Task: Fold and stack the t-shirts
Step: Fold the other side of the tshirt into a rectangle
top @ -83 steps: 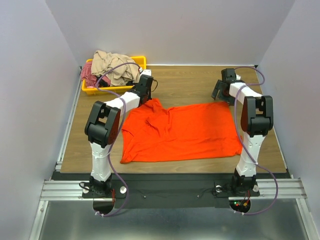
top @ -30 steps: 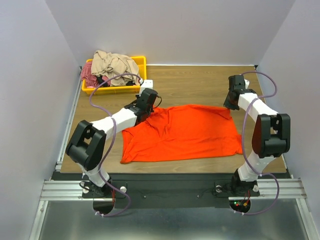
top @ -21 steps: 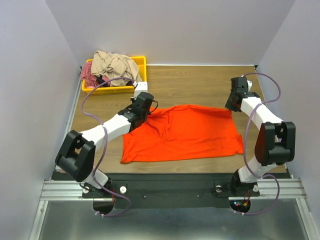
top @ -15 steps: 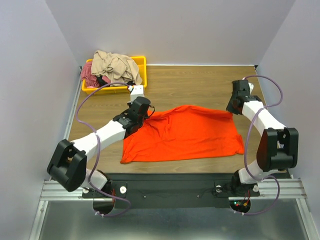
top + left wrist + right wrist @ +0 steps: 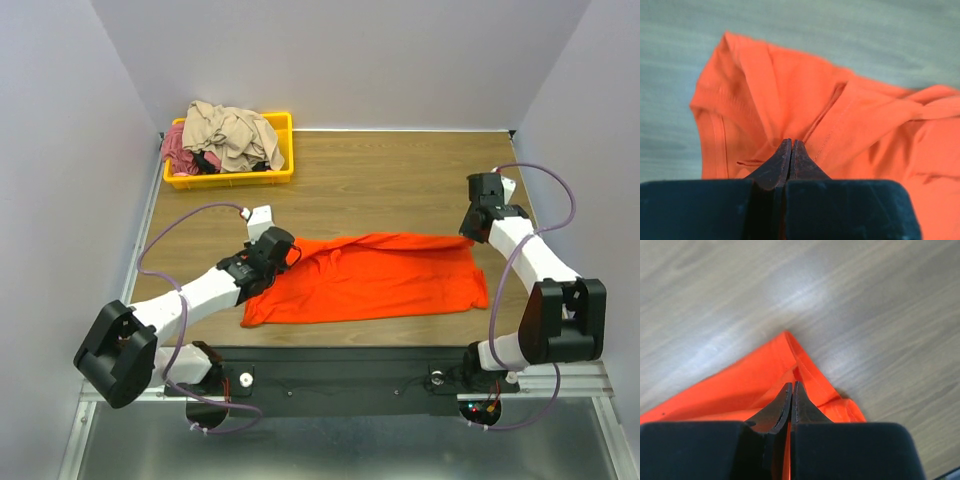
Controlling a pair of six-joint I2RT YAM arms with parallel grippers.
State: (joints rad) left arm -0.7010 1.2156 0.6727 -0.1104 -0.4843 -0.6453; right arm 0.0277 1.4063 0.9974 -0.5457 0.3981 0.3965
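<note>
Tightly, left end effector (image 5: pixel 290 252) and right end effector (image 5: pixel 467 235) clamp the orange t-shirt (image 5: pixel 380 277) stretched between them.

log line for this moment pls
left hand: shut on orange t-shirt, far-left edge | right hand: shut on its far-right corner | yellow tray: beige and pink shirts heaped, not yet folded

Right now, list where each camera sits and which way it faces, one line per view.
Top camera: above and behind the arm bases, looking down on the table, both arms, the orange shirt and the yellow tray.
Left wrist: on the left arm, looking along the left gripper, shut on bunched shirt cloth.
Right wrist: looking along the right gripper, shut on a shirt corner; wood beyond.
Shared: all three show the orange shirt.
</note>
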